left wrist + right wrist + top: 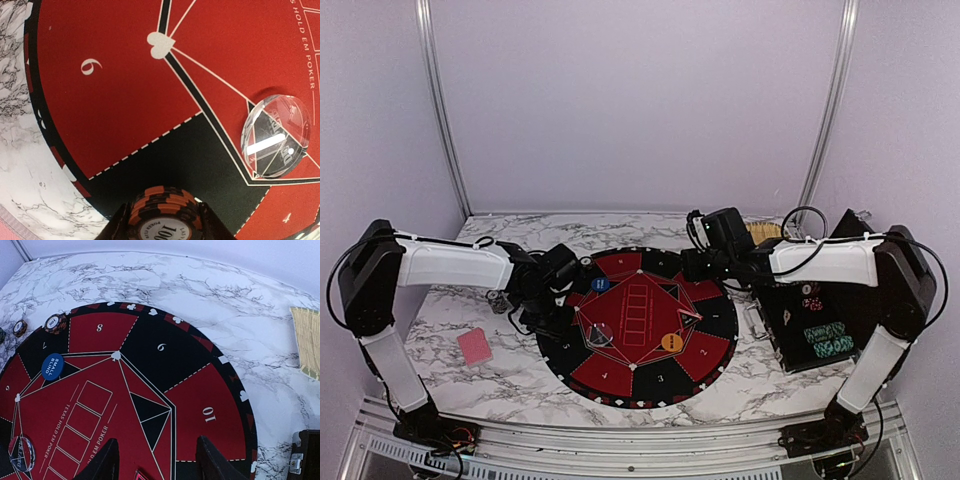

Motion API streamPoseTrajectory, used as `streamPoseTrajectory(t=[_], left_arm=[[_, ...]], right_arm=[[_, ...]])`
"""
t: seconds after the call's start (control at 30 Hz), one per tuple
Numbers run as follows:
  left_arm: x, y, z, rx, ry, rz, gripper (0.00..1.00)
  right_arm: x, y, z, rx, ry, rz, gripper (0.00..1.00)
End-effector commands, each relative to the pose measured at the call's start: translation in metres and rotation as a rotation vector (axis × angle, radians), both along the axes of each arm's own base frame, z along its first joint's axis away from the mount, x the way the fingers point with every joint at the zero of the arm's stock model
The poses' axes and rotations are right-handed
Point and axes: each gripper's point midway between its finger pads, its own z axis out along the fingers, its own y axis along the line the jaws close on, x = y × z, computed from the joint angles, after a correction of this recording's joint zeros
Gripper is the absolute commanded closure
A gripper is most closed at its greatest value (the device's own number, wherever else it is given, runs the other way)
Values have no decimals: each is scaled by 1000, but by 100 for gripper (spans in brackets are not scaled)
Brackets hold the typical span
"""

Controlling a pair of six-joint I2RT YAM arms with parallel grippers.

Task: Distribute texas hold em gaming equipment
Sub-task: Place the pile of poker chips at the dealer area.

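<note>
My left gripper (pixel 556 303) is shut on a short stack of orange-and-black poker chips (pixel 162 210) and holds it over the black segment beside segment 6 of the round mat (pixel 115 105). A clear round button (pixel 275 135) lies on the mat ahead to the right. My right gripper (pixel 157 465) is open and empty over the mat's right side near segment 10. In the right wrist view, a blue button (pixel 52 366) lies on the mat, a chip stack (pixel 55 322) stands at the mat's rim, and another chip (pixel 20 327) sits on the table. An orange button (pixel 671 342) lies on the mat. A pink-backed card (pixel 475 346) lies on the table at left.
A black case (pixel 815 320) at the right holds more chips (pixel 825 340), close to the right arm. A tan ribbed object (pixel 307 342) lies behind the case. A pink-edged corner (pixel 142 475) shows between my right fingers; I cannot tell what it is. Walls enclose the marble table (pixel 520 390).
</note>
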Motion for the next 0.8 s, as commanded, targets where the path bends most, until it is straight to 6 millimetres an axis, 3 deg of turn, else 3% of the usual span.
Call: streamPoseTrajectory(t=[0.0,0.47,0.77], left_arm=[[-3,3,-9,29,1,1,57],[-8,12,-21,64,11,8,52],[-3,-4,-1,-6,-5,-20,39]], right_arm=[[8,2,9,19,-9,-9,49],[8,3,5,22,0,-8,49],[7,1,7,13,-5,-14,49]])
